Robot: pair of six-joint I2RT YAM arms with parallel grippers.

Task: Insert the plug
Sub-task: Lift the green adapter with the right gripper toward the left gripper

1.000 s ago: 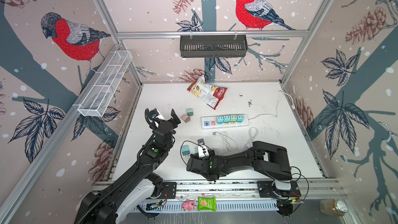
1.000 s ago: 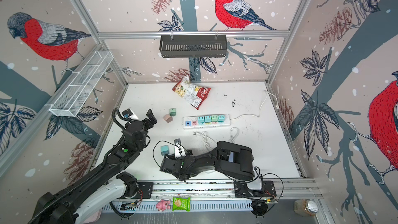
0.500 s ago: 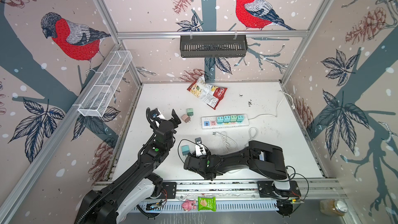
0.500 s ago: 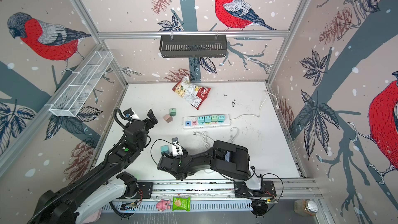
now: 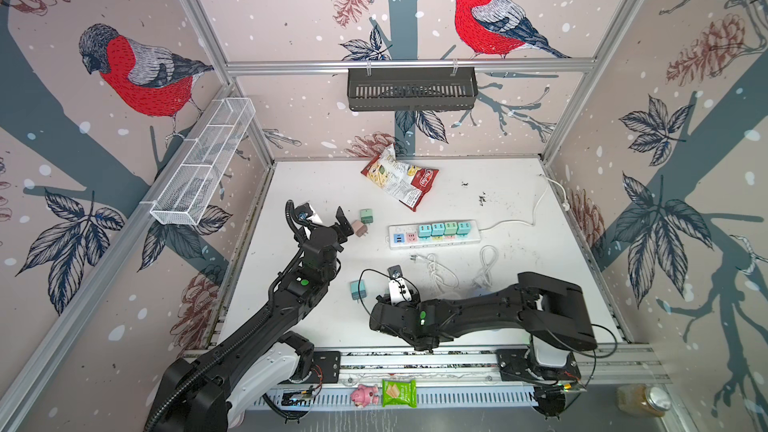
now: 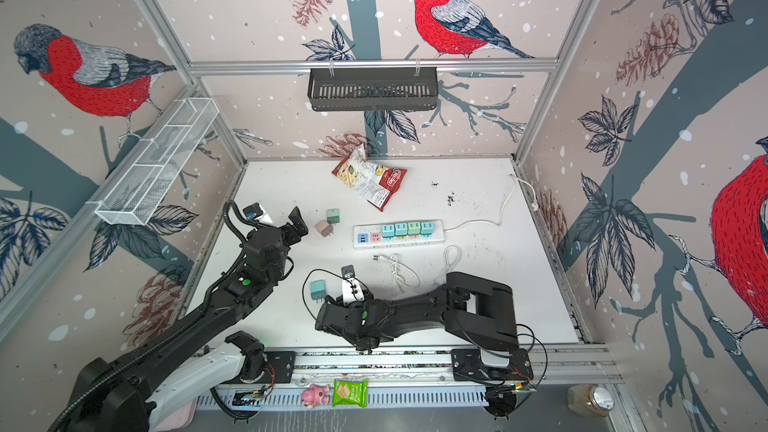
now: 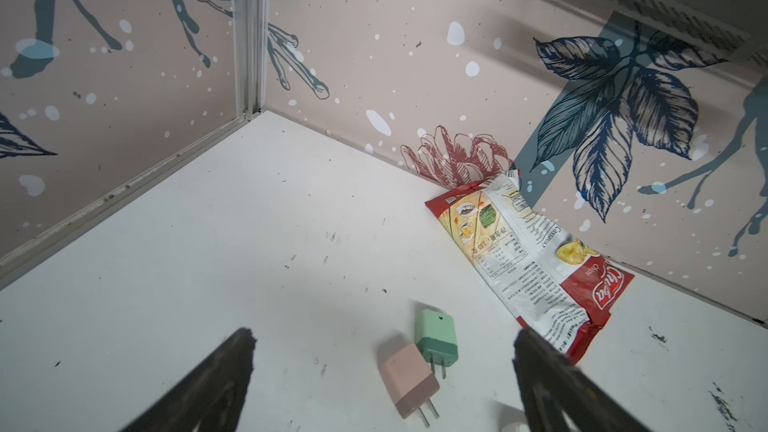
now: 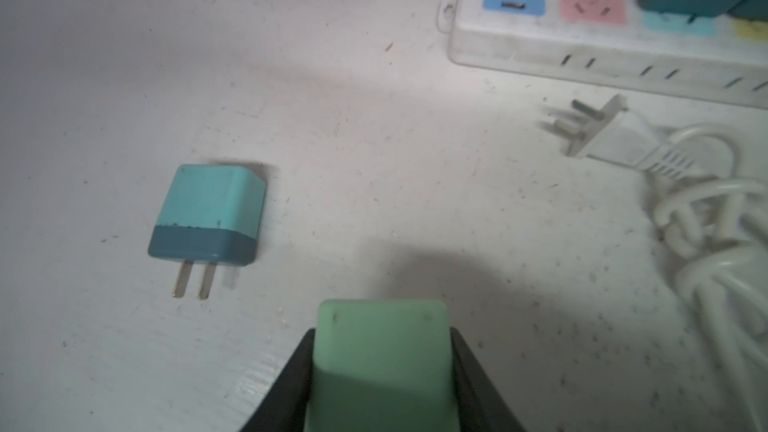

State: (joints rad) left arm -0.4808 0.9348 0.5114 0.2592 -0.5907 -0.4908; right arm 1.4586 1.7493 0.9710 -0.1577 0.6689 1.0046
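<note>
My right gripper (image 8: 382, 332) is shut on a light green plug (image 8: 382, 363), which fills the gap between its black fingers; the prongs are hidden. In both top views this gripper is hidden under its own wrist (image 5: 399, 313). A teal plug (image 8: 210, 214) (image 5: 358, 289) lies flat beside it, prongs showing. The white power strip (image 8: 582, 51) (image 5: 436, 243) lies beyond, with several plugs in it and a pink socket (image 8: 592, 0) free. My left gripper (image 7: 383, 335) (image 5: 328, 222) stands open over a pink plug (image 7: 409, 380) and a green plug (image 7: 436, 336).
A white corded plug (image 8: 602, 135) with coiled cable (image 5: 440, 272) lies near the strip. A chips bag (image 5: 401, 182) rests by the back wall. The strip's cord (image 5: 536, 205) runs to the right wall. A wire basket (image 5: 203, 164) hangs on the left wall.
My right gripper's jaws have closed on the light green plug and the arm has shifted a little. The left arm has shifted slightly to the right.
</note>
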